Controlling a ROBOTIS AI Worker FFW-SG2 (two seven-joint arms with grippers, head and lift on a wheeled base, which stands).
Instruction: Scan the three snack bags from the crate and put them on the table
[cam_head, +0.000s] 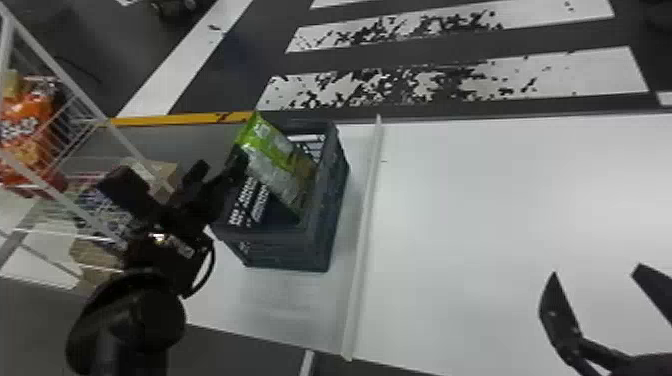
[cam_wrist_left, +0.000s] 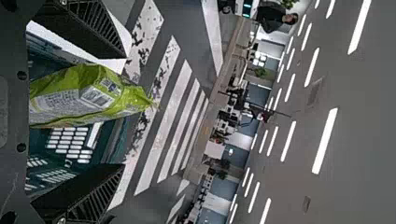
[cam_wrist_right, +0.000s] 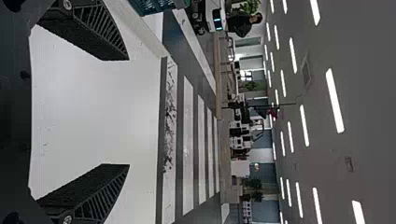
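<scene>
The white table (cam_head: 500, 190) spreads across the head view's right side, with the dark crate (cam_head: 285, 252) standing just left of its raised edge. A green snack bag (cam_head: 275, 157) leans inside the crate, its top above the rim. By the bag, the left gripper (cam_head: 217, 172) has its fingers spread, the bag between them with space on either side, while the right gripper (cam_head: 602, 300), also spread, is over the table.
</scene>
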